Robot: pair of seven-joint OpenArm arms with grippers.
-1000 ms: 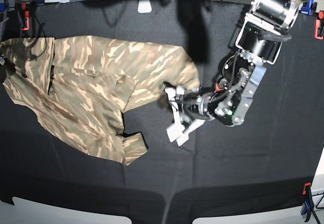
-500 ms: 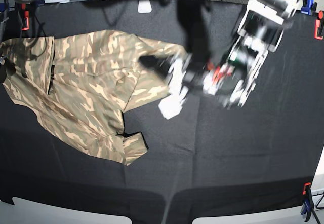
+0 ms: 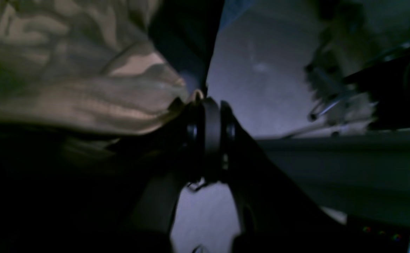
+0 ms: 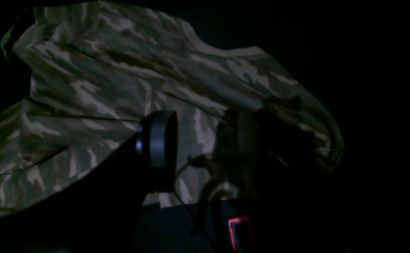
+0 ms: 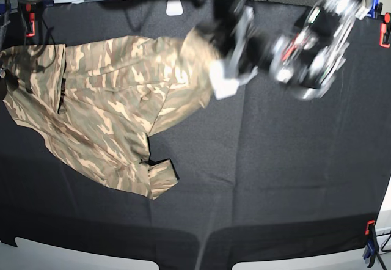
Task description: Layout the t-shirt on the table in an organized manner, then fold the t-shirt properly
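Since a second ago my left gripper (image 5: 215,43) has swung up and away, pads closed on the shirt's (image 5: 104,105) edge, lifting it off the table (image 5: 275,172) below, while my right gripper (image 4: 198,144) hangs open above cloth, folding unstarted.
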